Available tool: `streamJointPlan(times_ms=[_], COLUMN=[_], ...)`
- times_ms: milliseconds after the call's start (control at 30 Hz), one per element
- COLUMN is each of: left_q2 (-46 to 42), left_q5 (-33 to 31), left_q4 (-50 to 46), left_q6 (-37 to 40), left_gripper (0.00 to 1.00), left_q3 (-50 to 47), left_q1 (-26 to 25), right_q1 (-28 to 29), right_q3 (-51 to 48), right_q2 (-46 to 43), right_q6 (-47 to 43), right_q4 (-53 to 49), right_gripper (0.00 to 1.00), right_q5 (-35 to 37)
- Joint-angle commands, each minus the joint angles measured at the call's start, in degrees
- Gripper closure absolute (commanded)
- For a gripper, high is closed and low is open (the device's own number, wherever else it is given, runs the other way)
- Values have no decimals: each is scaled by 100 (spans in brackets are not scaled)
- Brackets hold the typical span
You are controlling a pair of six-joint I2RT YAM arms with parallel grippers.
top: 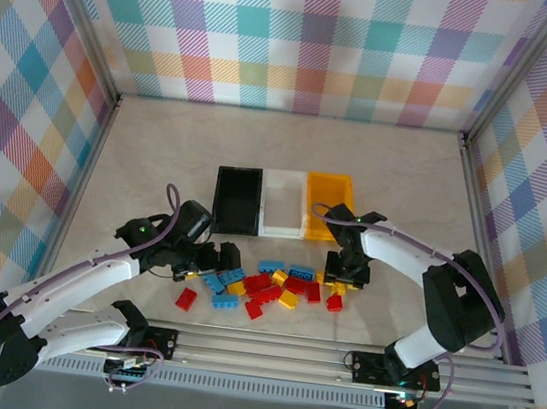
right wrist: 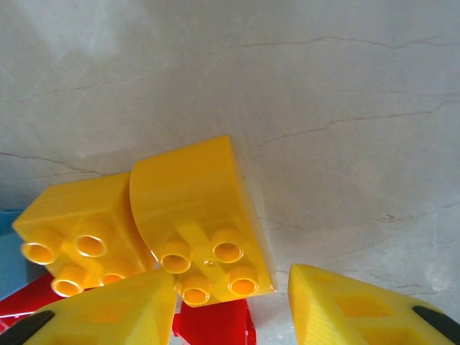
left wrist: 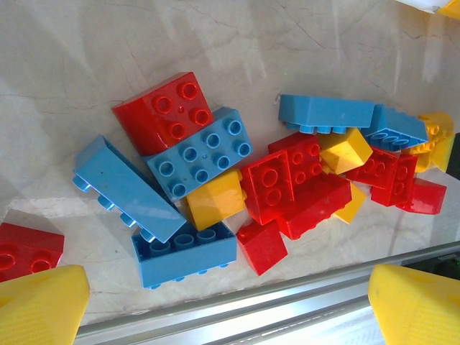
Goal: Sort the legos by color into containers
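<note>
The small yellow hard-plastic lego brick [right wrist: 194,208], probably light, stiff and smooth, lies on the table [right wrist: 323,86] between the half-open right fingers [right wrist: 345,302], best pinched across its flat sides; the left fingers [left wrist: 417,302] stand wide open.

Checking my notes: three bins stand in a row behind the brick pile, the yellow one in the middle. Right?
No. The top view shows the white bin in the middle; the yellow bin is at the right end. The row does stand behind the brick pile.

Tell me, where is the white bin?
In the top view, the white bin sits between the black bin on its left and the yellow bin on its right, beyond the legos.
</note>
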Motion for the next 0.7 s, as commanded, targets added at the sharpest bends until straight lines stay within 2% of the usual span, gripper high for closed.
streamJointPlan(times_ms=[0,200,333,467,667], left_q2=[115,423,507,445,310], left_q5=[14,107,110,100,72], left_q4=[-108,-67,-122,-168,-175], left_q6=[112,286,402,420,349], left_gripper=[0,0,0,0,0], left_q3=[156,301,372,332,211], left_q1=[-68,-70,-70,-68,-64], right_q1=[-14,-14,9,4,-5], right_q3=[-458,-495,-664,-641,-631], right_q2=[-39,-237,-339,-285,-80], right_q6=[451,550,327,228,148], right_q4=[-437,-500,44,54,171], right_gripper=[55,55,50,44,44], right_q5=[792,777,244,254,231])
